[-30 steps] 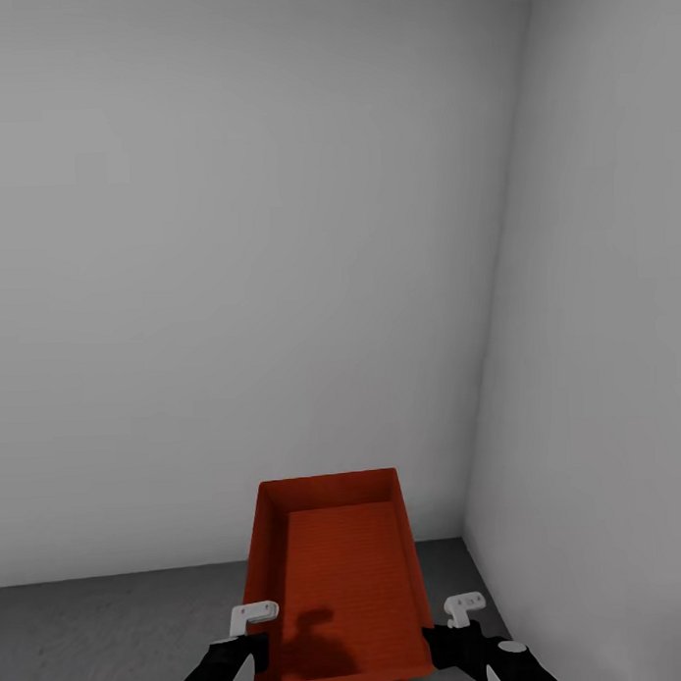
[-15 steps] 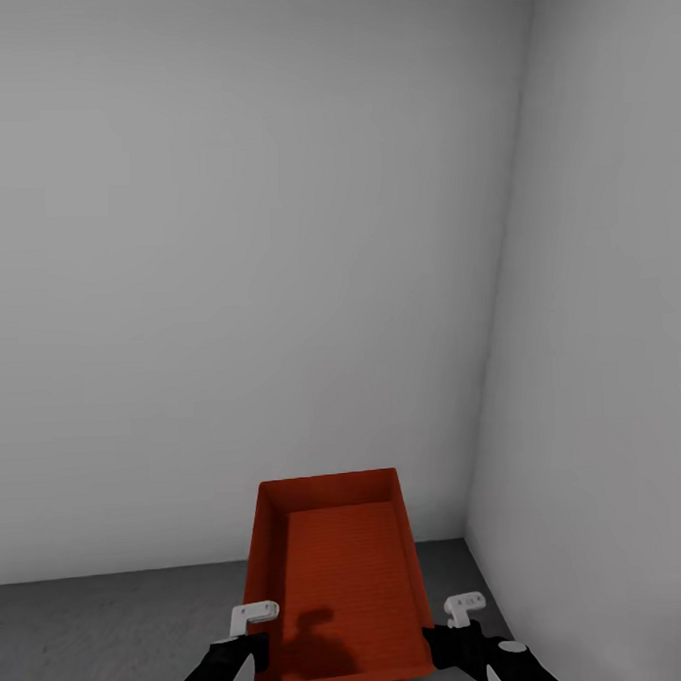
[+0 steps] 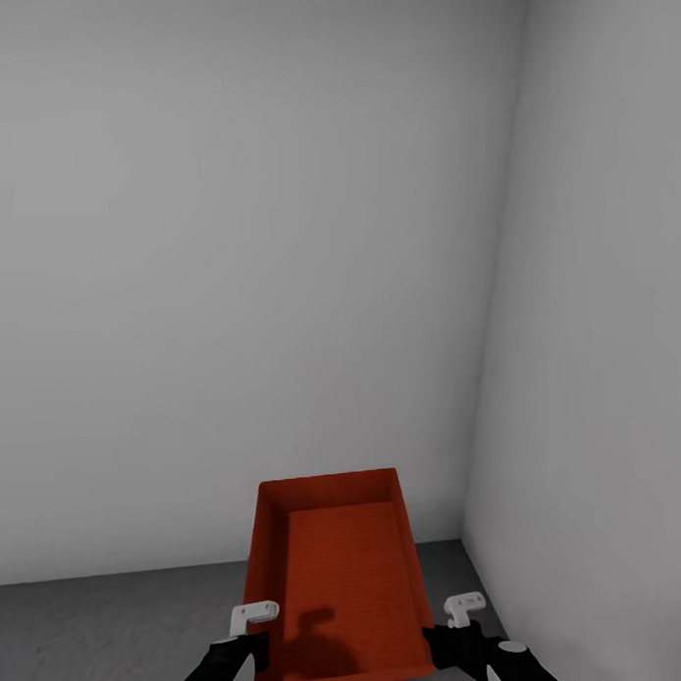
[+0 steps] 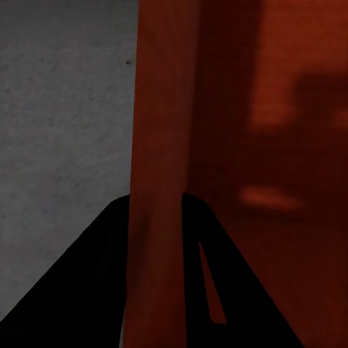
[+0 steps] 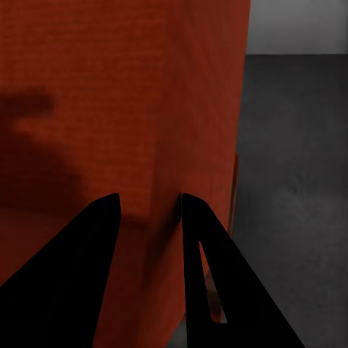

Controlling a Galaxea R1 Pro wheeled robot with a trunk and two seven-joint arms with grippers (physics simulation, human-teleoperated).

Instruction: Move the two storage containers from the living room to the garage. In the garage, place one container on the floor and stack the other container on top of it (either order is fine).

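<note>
- Head view: we hold an orange-red bin [image 3: 334, 586] in front of us, above the dark grey floor [image 3: 105, 629], near the corner of two pale grey walls [image 3: 240, 265]. Our left gripper [image 3: 243, 643] sits at the bin's left wall, our right gripper [image 3: 451, 636] at its right wall.
- Left wrist view: two black fingers [image 4: 94, 290] straddle the bin's wall [image 4: 156, 181], pinching it; grey floor lies beside.
- Right wrist view: the fingers [image 5: 72, 275] are open, both on the inner side of the bin's other wall [image 5: 163, 167]. A second orange-red edge [image 5: 233, 188] shows just below; we cannot tell what it is.
</note>
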